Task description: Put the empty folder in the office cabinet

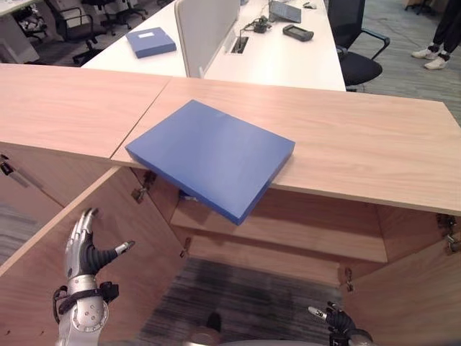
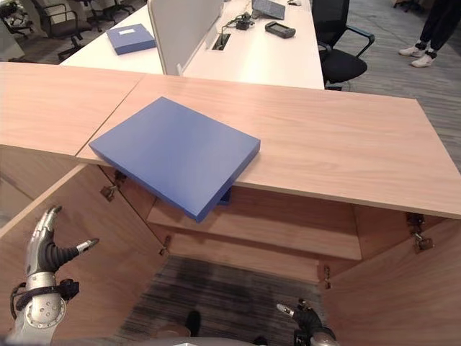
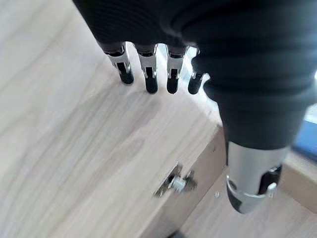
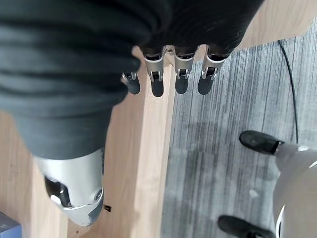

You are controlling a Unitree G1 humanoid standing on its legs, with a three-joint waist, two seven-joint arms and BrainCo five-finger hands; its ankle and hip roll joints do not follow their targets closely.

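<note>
Blue folder (image 1: pixel 210 156): lying flat on the wooden cabinet top (image 1: pixel 360 144), one corner jutting out past the front edge above the open cabinet and its inner shelf (image 1: pixel 288 234), held by neither hand. Left hand (image 1: pixel 85 249) sits low by the open left door (image 1: pixel 79 274) with fingers straight and empty; right hand (image 4: pixel 168 82) is low by the right door, fingers relaxed, nothing in them. Risk as I judge it: a one-sided lift on that overhanging corner could tip the folder off the edge, and either open door could catch an arm on my reach.

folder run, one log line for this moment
blue folder: on cabinet top, overhanging open cabinet | left hand: open, empty | right hand: open, empty
</note>
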